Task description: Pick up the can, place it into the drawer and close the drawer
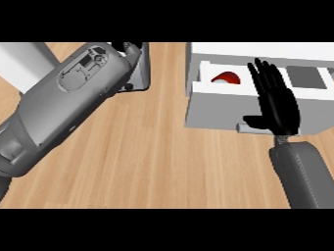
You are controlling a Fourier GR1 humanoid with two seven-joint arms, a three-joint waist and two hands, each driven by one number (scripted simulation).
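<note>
The white drawer unit (220,110) stands at the upper right of the wooden counter, its drawer pulled out toward me. Inside the drawer lies the can (226,77), showing red and white. My right hand (276,105) is open, fingers straight and pointing away from me, lying flat over the drawer's front, just right of the can. My left hand (130,49) is at the top of the view, mostly hidden behind its raised grey forearm (61,105); only dark fingertips show.
A grey box-like object (142,68) sits behind the left forearm at the top centre. A white block (14,61) fills the upper left corner. Bare wooden counter (162,162) spreads across the middle and front.
</note>
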